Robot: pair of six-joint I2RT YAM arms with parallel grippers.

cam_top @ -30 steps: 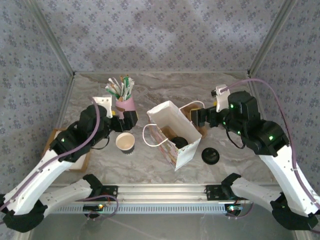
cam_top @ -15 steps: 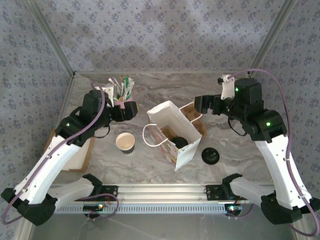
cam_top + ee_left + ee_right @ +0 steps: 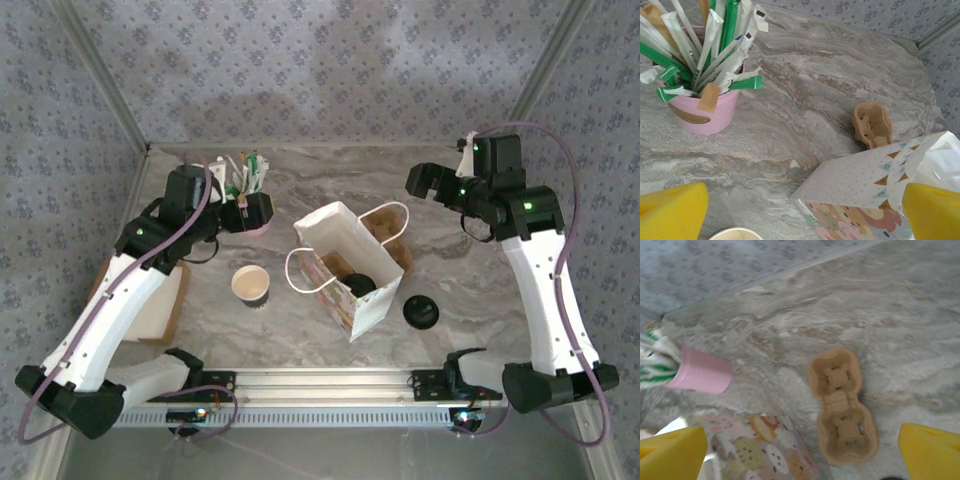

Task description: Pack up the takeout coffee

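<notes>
the paper bag [image 3: 350, 270] stands open near the middle of the counter [image 3: 330, 170], with a dark round thing inside that i cannot make out. the open paper cup [image 3: 250, 285] stands upright left of the bag, apart from it, toward the near edge. the black lid [image 3: 421, 312] lies flat to the bag's right. the cardboard cup carrier [image 3: 842, 407] lies just behind the bag. the pink holder [image 3: 715, 120] of wrapped straws stands near the far left corner. the left gripper [image 3: 257, 212] hovers beside that holder, jaws spread wide, empty. the right gripper [image 3: 425, 182] hangs over the far right part, jaws apart, holding nothing.
</notes>
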